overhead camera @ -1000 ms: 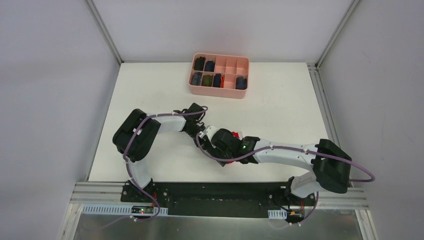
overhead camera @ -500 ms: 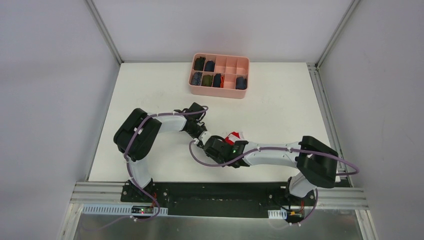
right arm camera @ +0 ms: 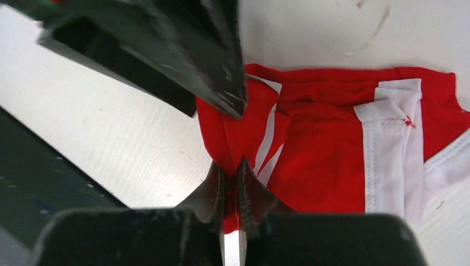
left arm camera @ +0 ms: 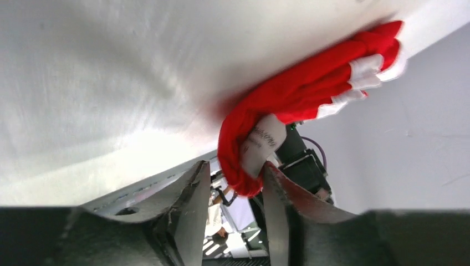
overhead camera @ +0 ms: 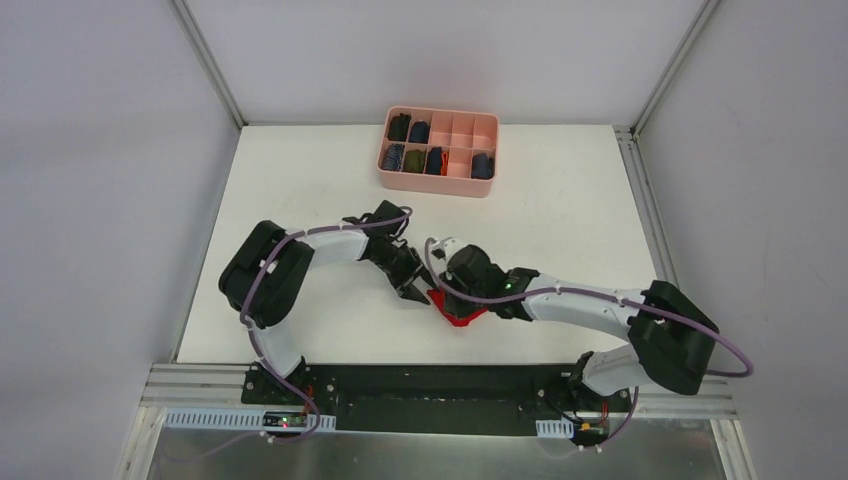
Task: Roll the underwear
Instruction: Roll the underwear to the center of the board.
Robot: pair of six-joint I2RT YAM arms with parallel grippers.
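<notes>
Two pincers meet at one end of the underwear [overhead camera: 458, 312], which lies on the desk [overhead camera: 560, 220]. The right pincer [right arm camera: 230, 169] is clamped on that folded edge, the left pincer [left arm camera: 230, 177] stands apart around it, and the cloth stretches away from both.

Bright even light, soft shadows, blurred foregrounds

I found the underwear [overhead camera: 460, 316] [right arm camera: 332, 144] lying loosely folded and bunched around the middle, toward the near side. It was bright red cloth with white stripes, its white band gathered at one end and a grey label showing.
</notes>
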